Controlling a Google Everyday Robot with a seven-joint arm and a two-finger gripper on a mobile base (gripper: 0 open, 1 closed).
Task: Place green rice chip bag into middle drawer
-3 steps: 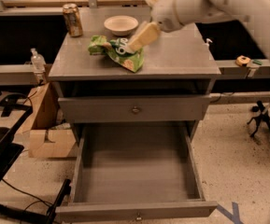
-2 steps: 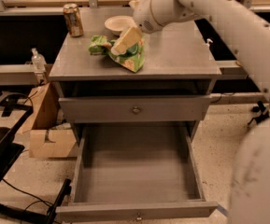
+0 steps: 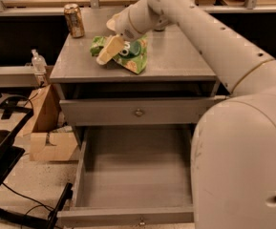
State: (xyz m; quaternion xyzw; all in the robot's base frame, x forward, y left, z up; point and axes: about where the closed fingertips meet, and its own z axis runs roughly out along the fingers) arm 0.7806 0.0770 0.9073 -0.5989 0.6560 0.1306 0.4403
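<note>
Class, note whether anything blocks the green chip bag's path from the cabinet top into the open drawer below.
Nothing visible does: the gripper is at the green rice chip bag, and the middle drawer stands pulled out.

view: single camera, high, facing cabinet (image 3: 175, 66) front, tilted down | range: close, open middle drawer (image 3: 135, 175) fills lower frame | arm (image 3: 233, 128) looms in right foreground | gripper (image 3: 108, 52) upper centre, at green rice chip bag (image 3: 135, 58)

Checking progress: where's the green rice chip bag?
In camera view, the green rice chip bag lies on the cabinet top, right of the can, gripper at its left end.
</note>
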